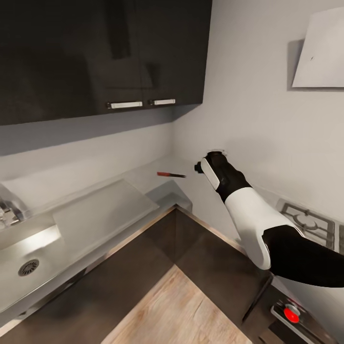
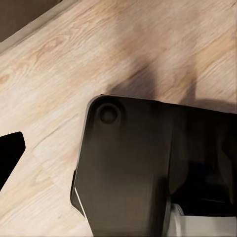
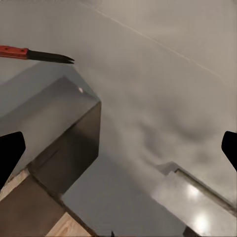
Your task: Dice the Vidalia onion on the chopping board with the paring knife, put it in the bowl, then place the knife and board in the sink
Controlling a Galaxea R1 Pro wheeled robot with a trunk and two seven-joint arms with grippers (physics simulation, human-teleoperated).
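Head view: right pincer (image 1: 198,167) reaches toward the paring knife (image 1: 171,175), which lies on the counter (image 1: 143,179) in the corner, well apart from the sink (image 1: 28,258).

Left wrist view: wood floor (image 2: 59,64); left pincer's state cannot be told.

Right wrist view: jaws spread, empty; the knife sits ahead. Judged step: fetching the knife; next, advance and close on the handle.

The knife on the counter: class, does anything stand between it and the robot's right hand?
Nothing visible does. The knife lies alone on the grey counter in the corner, and the right hand hangs in the air beside it, with only bare counter and wall between them.
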